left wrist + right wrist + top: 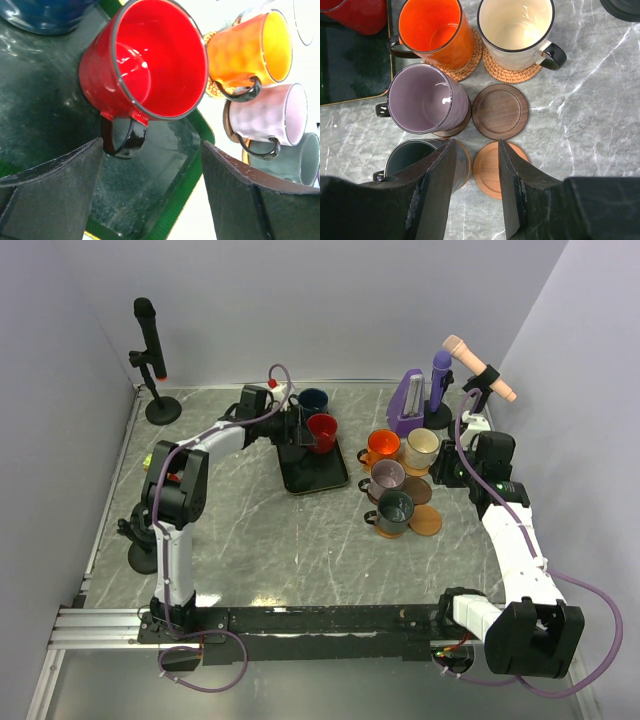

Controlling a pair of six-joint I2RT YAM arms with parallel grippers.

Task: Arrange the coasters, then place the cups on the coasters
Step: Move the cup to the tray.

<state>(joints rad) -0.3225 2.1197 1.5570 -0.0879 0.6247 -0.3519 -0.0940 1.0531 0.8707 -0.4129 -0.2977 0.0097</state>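
Observation:
The red cup (322,432) (150,55) stands on the black tray (315,475) (150,190), with the navy cup (313,400) (45,15) behind it. My left gripper (300,432) (150,155) is open just short of the red cup, its handle near one finger. The orange cup (432,30) and cream cup (515,30) sit on woven coasters (512,75). The mauve cup (422,97) and dark grey-green cup (405,157) also sit on coasters. A dark brown coaster (500,111) and a tan coaster (490,172) lie bare. My right gripper (455,465) (476,150) hangs open over the tan one.
A black microphone on a stand (150,350) is at the back left. A purple metronome (407,400), a purple microphone (440,370) and a beige microphone (480,365) stand at the back right. A black stand base (140,540) sits by the left arm.

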